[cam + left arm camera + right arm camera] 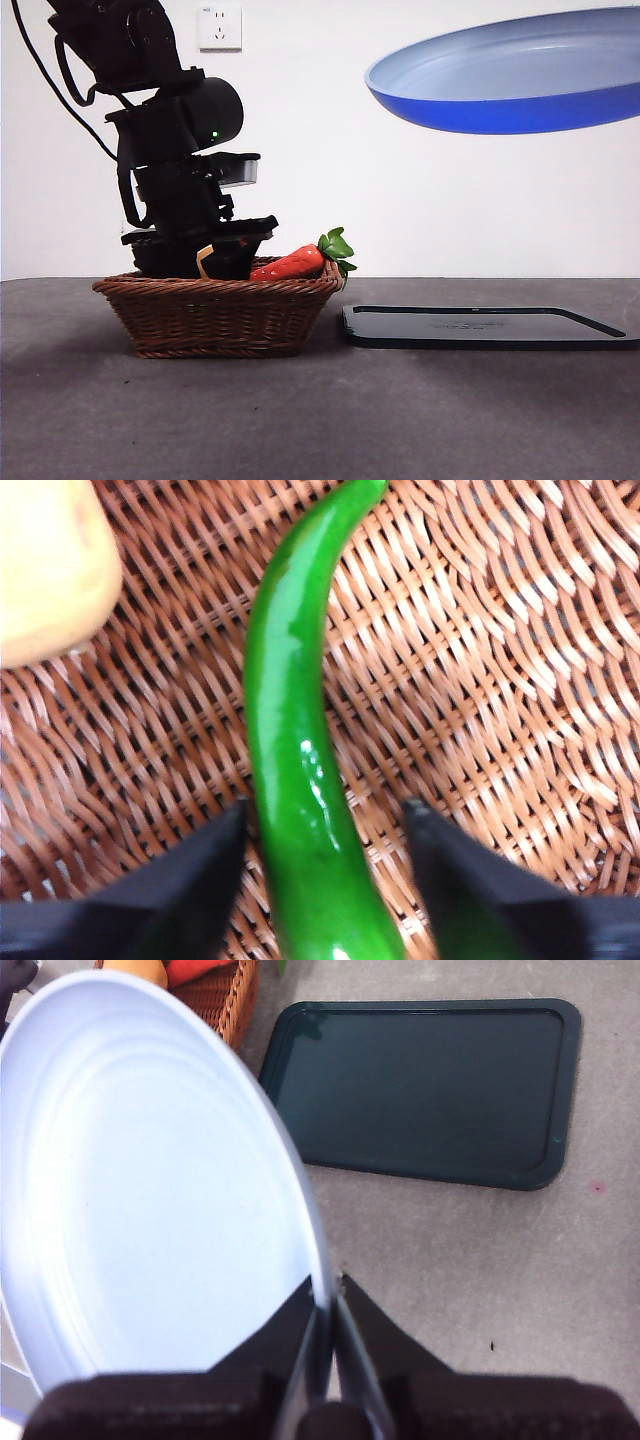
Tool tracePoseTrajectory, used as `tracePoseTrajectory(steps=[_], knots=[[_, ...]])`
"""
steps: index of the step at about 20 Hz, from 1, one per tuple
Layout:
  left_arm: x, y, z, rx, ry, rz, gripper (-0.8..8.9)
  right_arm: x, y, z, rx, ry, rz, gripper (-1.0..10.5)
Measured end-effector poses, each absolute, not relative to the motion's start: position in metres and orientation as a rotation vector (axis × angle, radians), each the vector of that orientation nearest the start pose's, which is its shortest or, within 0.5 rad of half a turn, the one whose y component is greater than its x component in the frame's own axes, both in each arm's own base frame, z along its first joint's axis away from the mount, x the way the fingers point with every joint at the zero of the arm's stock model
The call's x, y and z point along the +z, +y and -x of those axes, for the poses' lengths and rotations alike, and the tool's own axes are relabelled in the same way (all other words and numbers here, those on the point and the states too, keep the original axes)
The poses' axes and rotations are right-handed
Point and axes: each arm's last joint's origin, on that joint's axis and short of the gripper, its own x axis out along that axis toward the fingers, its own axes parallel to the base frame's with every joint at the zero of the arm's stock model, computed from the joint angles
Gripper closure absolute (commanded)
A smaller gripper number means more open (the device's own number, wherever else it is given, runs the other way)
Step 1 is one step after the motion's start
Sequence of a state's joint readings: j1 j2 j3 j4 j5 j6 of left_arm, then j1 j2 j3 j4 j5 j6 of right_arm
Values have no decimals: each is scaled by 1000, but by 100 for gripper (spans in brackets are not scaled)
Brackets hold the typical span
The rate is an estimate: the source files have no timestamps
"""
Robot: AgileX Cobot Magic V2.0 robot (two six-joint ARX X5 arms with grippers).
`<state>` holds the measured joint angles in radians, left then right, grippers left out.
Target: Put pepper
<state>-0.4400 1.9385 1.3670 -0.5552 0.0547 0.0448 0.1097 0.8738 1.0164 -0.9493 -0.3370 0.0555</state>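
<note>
The left gripper is down inside the basket, its jaws spread with the pepper lying between them; small gaps show on both sides, so the jaws do not seem to touch it. The pepper rests on the woven floor of the basket, glossy green and gently curved, its thin end pointing away from the gripper. A pale yellow item lies near it on the basket floor, apart from the pepper. In the front view the dark arm reaches down into the basket from the upper left, and the pepper itself is hidden behind the rim. A red-orange vegetable with a green leafy top leans on the basket's right rim. The right gripper is raised above the table, its jaws pinching the rim of a blue plate that hangs tilted in the air. Below it a dark tray lies flat on the table, just beside the basket.
</note>
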Motion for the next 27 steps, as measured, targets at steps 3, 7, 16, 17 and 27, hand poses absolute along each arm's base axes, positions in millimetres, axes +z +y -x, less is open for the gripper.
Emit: tracePoseTrajectory(steps=[3, 7, 16, 17, 27], knots=[[181, -170, -357, -466, 1107, -257, 675, 331, 26, -148, 401, 819, -141, 943], [183, -169, -356, -464, 1101, -252, 677, 331, 26, -148, 401, 819, -140, 943], [248, -159, -330, -461, 1001, -202, 677, 321, 28, -165, 394, 894, -148, 943], [260, -157, -323, -468, 978, -195, 677, 316, 29, -173, 391, 922, -152, 943], [324, -184, -252, -783, 874, -138, 677, 252, 63, -253, 484, 1157, -319, 943]])
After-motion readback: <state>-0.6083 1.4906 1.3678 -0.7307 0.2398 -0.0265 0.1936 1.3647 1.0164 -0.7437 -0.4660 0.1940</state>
